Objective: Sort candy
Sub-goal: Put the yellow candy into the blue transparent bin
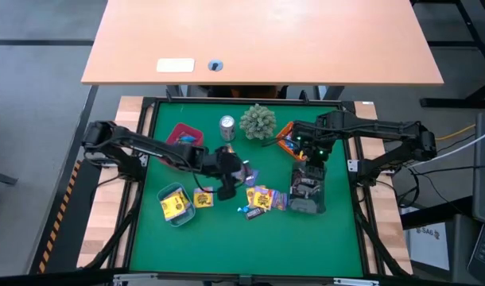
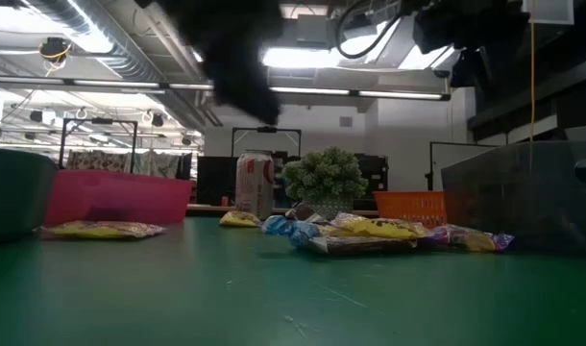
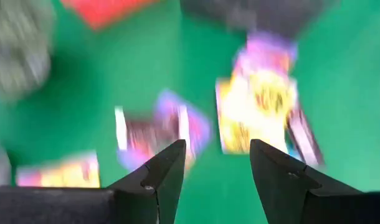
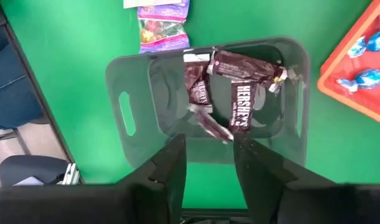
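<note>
We read the table from our left arm across to our right, and the layout already tells us the sorting rule: each kind of sweet gets its own tray. Farthest out on the left side sits a green tray (image 1: 176,205) with yellow packets (image 1: 174,207) in it, and a pink tray (image 1: 184,135) stands back near the silver can (image 1: 227,126) and the spiky plant ball (image 1: 258,121) (neither of those belongs to the job). Our left gripper (image 1: 229,176) passes above the loose pile of candy (image 1: 257,200) in the middle of the mat, its jaws standing well apart with nothing between them; in its wrist view a purple-edged wrapper (image 3: 157,130) lies just ahead of one fingertip and a yellow packet (image 3: 257,112) just ahead of the other, and the blur of that view tells us it is sweeping fast across the pile. Further right, our right gripper (image 1: 309,163) is poised directly over the grey tray (image 4: 135,81), jaws partly apart and empty, with the brown mini bars (image 4: 230,84) lying on the tray floor just beyond the fingertips; that placement suggests a bar has been let go where its kind is collected. Beside that tray the orange tray (image 4: 358,74) holds the blue-wrapped pieces (image 4: 368,42), well clear of the jaws. Several packets remain unsorted on the mat between the two grippers.
</note>
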You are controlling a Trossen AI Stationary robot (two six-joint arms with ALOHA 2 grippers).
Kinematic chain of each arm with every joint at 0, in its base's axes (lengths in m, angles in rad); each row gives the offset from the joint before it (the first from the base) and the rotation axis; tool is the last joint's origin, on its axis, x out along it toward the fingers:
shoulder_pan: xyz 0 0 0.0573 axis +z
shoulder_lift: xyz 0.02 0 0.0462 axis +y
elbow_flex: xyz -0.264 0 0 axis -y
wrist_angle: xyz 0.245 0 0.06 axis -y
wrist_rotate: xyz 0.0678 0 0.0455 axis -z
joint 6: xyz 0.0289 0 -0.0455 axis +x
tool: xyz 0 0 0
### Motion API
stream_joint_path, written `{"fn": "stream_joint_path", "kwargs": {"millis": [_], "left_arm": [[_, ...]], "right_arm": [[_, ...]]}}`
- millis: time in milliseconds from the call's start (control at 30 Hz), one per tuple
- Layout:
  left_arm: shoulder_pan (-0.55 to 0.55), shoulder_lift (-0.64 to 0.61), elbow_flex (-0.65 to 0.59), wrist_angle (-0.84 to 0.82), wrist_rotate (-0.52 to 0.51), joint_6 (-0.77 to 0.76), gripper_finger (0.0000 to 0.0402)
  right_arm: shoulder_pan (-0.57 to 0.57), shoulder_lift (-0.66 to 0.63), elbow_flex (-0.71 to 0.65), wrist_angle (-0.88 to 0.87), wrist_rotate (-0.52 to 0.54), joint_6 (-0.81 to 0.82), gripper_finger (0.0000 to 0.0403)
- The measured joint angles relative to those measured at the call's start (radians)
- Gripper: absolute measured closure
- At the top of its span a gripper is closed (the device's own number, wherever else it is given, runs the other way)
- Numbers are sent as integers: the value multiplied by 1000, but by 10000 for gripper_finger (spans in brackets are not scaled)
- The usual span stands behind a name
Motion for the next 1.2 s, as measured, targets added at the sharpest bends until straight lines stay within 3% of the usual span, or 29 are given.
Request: {"fn": "stream_joint_path", "kwargs": {"millis": [200,300,600,1000,1200], "left_arm": [[-22,-6,0,-371,58,-182,233],[-40,15,-6,-439,58,-240,233],[-54,28,-150,-293,77,-354,233],[-56,27,-306,-77,74,-365,233],[-74,24,-337,-55,63,-361,245]], "right_arm": [[0,0,0,25,5,0,271],[0,0,0,46,5,0,271],[0,0,0,64,6,0,271],[0,0,0,104,6,0,271],[0,0,0,120,6,0,271]]}}
